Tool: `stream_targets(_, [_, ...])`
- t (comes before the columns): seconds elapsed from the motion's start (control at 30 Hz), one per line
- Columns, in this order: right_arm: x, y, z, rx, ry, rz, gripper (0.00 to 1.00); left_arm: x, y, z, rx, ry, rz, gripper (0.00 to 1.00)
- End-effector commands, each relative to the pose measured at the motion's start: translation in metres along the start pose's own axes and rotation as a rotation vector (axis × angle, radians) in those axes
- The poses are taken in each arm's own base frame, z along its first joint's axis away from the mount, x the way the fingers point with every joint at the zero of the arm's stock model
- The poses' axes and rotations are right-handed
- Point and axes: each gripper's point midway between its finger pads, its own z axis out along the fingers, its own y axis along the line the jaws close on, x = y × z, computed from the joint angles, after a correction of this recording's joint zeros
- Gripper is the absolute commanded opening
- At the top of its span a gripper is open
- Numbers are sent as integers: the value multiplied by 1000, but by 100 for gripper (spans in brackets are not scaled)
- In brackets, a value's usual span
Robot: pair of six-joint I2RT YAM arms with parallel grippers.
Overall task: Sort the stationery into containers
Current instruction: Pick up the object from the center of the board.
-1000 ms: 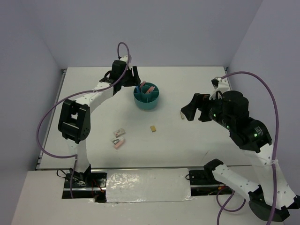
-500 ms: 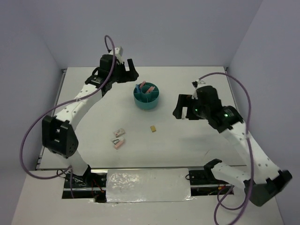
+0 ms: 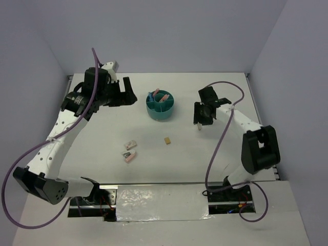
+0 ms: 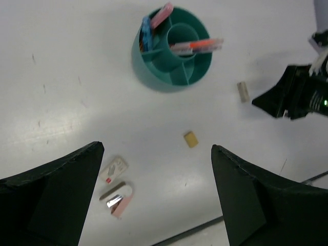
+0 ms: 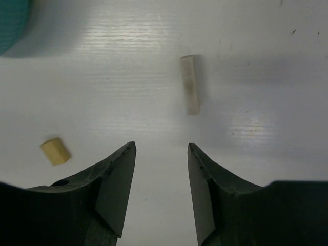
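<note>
The round teal container point(image 3: 161, 106) point(image 4: 154, 72) stands at mid-table with pink pens and a blue piece in its compartments. Loose stationery lies around it: a tan block point(image 3: 167, 140) point(image 4: 190, 139) point(image 5: 55, 150), a pale beige stick point(image 3: 197, 126) point(image 4: 243, 91) point(image 5: 190, 84), and two pink-white blocks point(image 3: 130, 145) point(image 3: 129, 156) point(image 4: 113, 169) point(image 4: 119, 197). My left gripper point(image 3: 124, 94) point(image 4: 156, 148) hangs wide open and empty, high up left of the container. My right gripper point(image 3: 201, 114) point(image 5: 161, 146) is low over the table, just short of the beige stick, its jaws part open with nothing between them.
Both arms' purple cables loop above the table. The white table ends at a grey wall behind and on both sides. A foil-covered strip point(image 3: 161, 202) runs along the near edge between the arm bases.
My left arm has swung left, away from the container, its jaws widening. My right arm has reached forward and down toward the beige stick, and its jaws have narrowed.
</note>
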Motion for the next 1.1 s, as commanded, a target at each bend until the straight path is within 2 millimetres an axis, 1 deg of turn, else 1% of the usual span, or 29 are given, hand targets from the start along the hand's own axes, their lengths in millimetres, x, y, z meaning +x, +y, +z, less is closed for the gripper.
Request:
stream_targets(0.0, [-33,-6,16,-1,-41,-67,51,37,11,-19,-19,105,16,99])
stream_targets(0.03, [-32,-7,20,-6,-18,-80,49,43,11,-21,-12,117,16,99])
stream_targets(0.07, [-33,-6,28,-5,7,-93,49,54,12,-21,-5,150,14,99])
stream_targets(0.13, [-28,-11,39,23,52,-123,50,65,15,-26,-2,172,17,99])
stream_targets(0.2, [-27,-18,45,56,63,-125,51,69,16,-29,-1,180,28,99])
stream_targets(0.27, [-26,-19,51,59,68,-144,51,75,14,-30,20,201,45,99])
stream_targets(0.37, [-24,-24,61,80,86,-152,51,80,18,-32,8,223,64,99])
stream_targets(0.4, [-20,-26,67,87,105,-156,50,80,19,-33,5,223,68,99])
stream_targets(0.5, [-14,-25,76,79,131,-149,47,80,19,-36,8,226,68,99])
stream_targets(0.53, [-11,-24,78,74,138,-144,42,79,18,-37,11,222,71,99])
stream_targets(0.6, [-6,-25,83,72,150,-141,41,78,18,-39,5,219,72,99])
stream_targets(0.63, [-4,-26,84,75,157,-138,35,78,19,-40,2,214,73,99])
stream_targets(0.7, [-3,-28,83,87,158,-134,27,79,20,-41,-4,217,75,99])
stream_targets(0.73, [-4,-26,81,79,153,-132,16,79,20,-41,-2,216,75,99])
stream_targets(0.77, [-14,-21,74,60,112,-128,14,79,20,-41,0,215,75,99])
stream_targets(0.8, [-19,-17,69,41,92,-128,13,80,20,-40,2,217,73,99])
stream_targets(0.83, [-25,-5,62,-24,74,-135,7,82,21,-40,2,222,73,99])
stream_targets(0.87, [-37,8,56,-87,31,-144,6,84,21,-38,3,226,73,99])
stream_targets(0.9, [-54,23,41,-156,-26,-159,6,86,21,-37,5,230,74,99])
stream_targets(0.93, [-62,43,30,-271,-46,-191,6,86,20,-36,11,230,73,99])
stream_targets(0.97, [-75,55,24,-320,-84,-208,6,86,19,-36,17,231,71,99])
stream_targets(1.0, [-99,68,13,-363,-139,-231,6,87,17,-36,33,233,70,99])
stream_targets(1.03, [-104,76,9,-397,-132,-239,7,85,14,-36,47,225,70,99])
stream_targets(1.07, [-125,86,8,-419,-158,-256,7,84,11,-38,60,220,72,99])
